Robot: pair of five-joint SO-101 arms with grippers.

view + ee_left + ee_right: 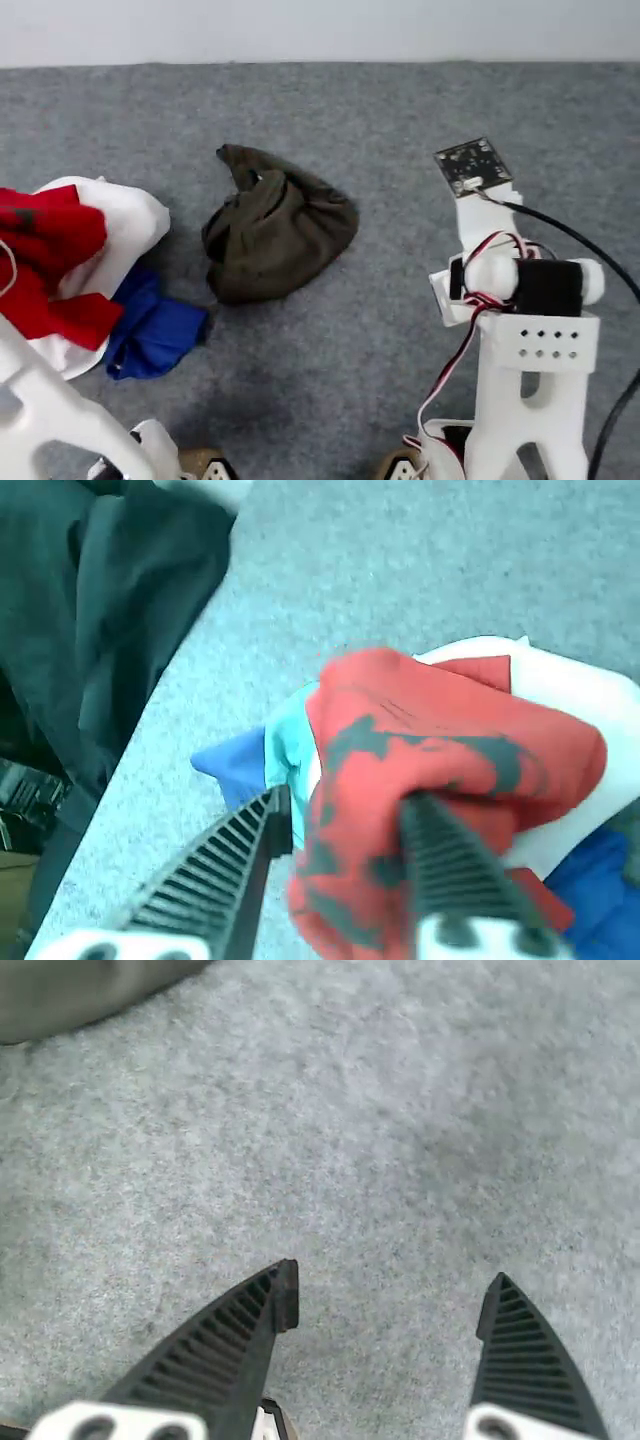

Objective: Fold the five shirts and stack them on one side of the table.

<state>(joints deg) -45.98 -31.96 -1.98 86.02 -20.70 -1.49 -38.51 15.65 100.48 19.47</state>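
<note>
The grey surface (400,110) carries the shirts in two places. An olive shirt (280,235) lies crumpled near the middle, well apart from the rest. The others sit heaped at the left edge: a red shirt (45,255) on top, a white shirt (125,220) under it and spreading toward the far side, and a blue shirt (155,330) poking out on the near right of the heap. None of them is folded.

The left arm (40,410) rises from the near left corner, beside the heap. Its wrist camera looks down on the red shirt at close range. The left end effector (345,820) has its jaws apart, though less wide than the other's, and red cloth shows in the gap between them. Whether they press on it cannot be told. A teal strip (285,745) shows at the red shirt's edge, just beside one finger (240,880) — whether it is a lining or a separate garment is unclear.

The right arm (525,330) stands at the near right, away from all the cloth. The right end effector (388,1295) is wide apart over bare surface, holding nothing, and an edge of the olive shirt shows in a corner of its wrist view.
</note>
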